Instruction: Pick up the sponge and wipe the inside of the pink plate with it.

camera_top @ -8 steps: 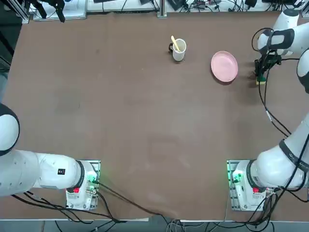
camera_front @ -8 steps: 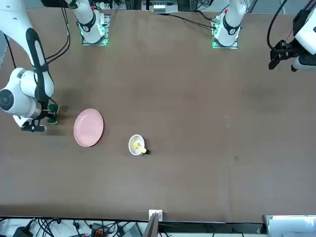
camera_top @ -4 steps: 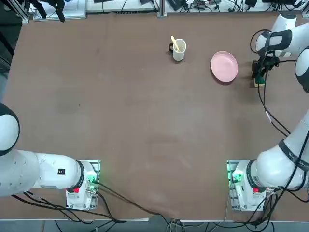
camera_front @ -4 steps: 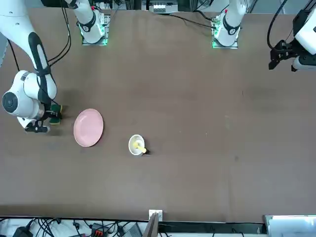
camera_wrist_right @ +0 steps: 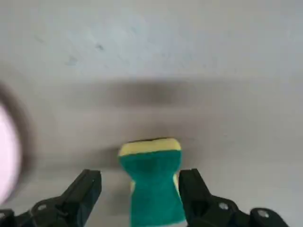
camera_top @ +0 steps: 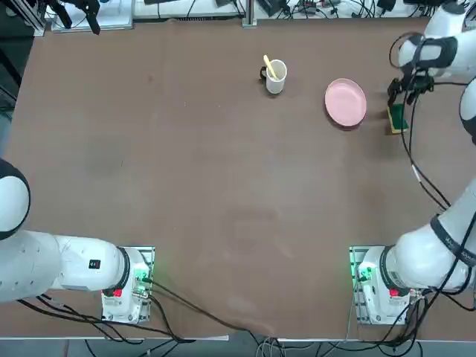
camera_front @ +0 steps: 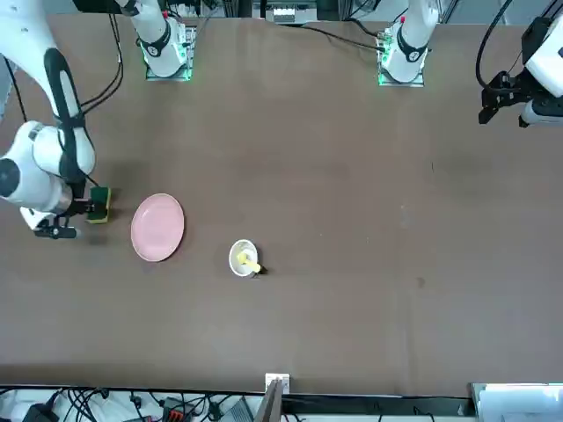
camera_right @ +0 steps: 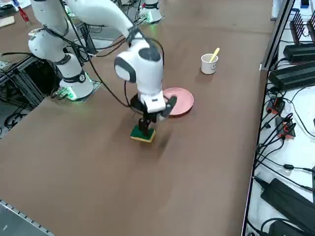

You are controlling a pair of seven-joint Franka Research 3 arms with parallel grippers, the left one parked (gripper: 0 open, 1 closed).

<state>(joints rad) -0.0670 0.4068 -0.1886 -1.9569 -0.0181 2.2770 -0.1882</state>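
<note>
Since a second ago: jaws gone from pinched on the sponge [camera_wrist_right: 154,182] to spread; gripper [camera_wrist_right: 139,198] shifted slightly, sponge now plain on the table [camera_top: 223,163].

Left to right, top view: mug [camera_top: 275,76] with yellow utensil; plate [camera_top: 346,102], bare and unwiped; sponge just beside its rim, apart from it.

Sponge: flat, green side up, yellow base down, still waisted from the squeeze. Sits between the parted fingers [camera_wrist_right: 85,189], touching neither. Probably released for a re-grip, or put down after wiping; cannot tell which.
</note>
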